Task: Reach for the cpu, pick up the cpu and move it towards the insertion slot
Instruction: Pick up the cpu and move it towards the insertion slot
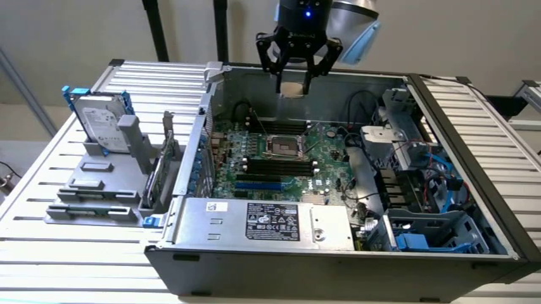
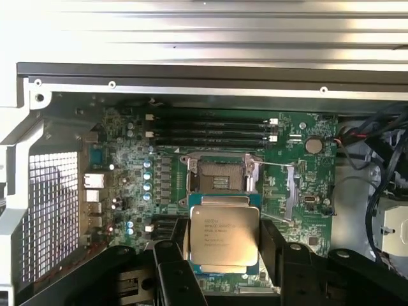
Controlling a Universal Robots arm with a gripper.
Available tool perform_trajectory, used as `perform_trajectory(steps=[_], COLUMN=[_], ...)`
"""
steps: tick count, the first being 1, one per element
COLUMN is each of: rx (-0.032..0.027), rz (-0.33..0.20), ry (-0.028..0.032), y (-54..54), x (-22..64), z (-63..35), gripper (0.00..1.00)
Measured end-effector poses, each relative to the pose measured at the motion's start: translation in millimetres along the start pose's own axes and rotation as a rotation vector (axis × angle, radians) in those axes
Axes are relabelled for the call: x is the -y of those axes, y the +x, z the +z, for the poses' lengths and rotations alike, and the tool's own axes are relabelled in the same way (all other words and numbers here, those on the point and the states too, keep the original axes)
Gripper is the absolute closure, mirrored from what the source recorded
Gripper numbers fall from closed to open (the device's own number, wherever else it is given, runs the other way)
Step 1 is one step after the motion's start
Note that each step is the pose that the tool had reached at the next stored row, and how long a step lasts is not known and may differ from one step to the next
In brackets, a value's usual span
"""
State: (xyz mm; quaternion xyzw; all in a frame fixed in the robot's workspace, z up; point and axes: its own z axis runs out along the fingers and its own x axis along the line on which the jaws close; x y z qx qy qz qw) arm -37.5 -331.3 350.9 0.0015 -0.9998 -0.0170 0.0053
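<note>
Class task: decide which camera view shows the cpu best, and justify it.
The wrist view: the cpu appears large between the gripper fingers, its metal top and printing facing the camera. The exterior view shows the same chip as a small pale patch in the gripper above the open computer case.

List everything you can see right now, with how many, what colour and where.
cpu: one, silver-grey, held between the jaws, above the open case.
insertion slot: one, metal frame with dark centre, on the motherboard, empty.
motherboard: one, green, on the case floor.
memory slots: several, black, beside the insertion slot.
computer case: one, dark grey, open on the table.
power supply: one, silver, at the case's near edge.
hard drive: one, silver with blue rails, upright at the exterior view's left.
grey rack: one, under the hard drive.
table: one, white slatted.
gripper: one, black, shut on the cpu.
</note>
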Motion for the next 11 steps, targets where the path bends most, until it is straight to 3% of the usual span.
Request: perform_trajectory(steps=[11], rx=[-0.0002], rz=[0.0], ry=[0.0002], y=[-0.4], x=[-1.8], z=[0.5], gripper=[0.46])
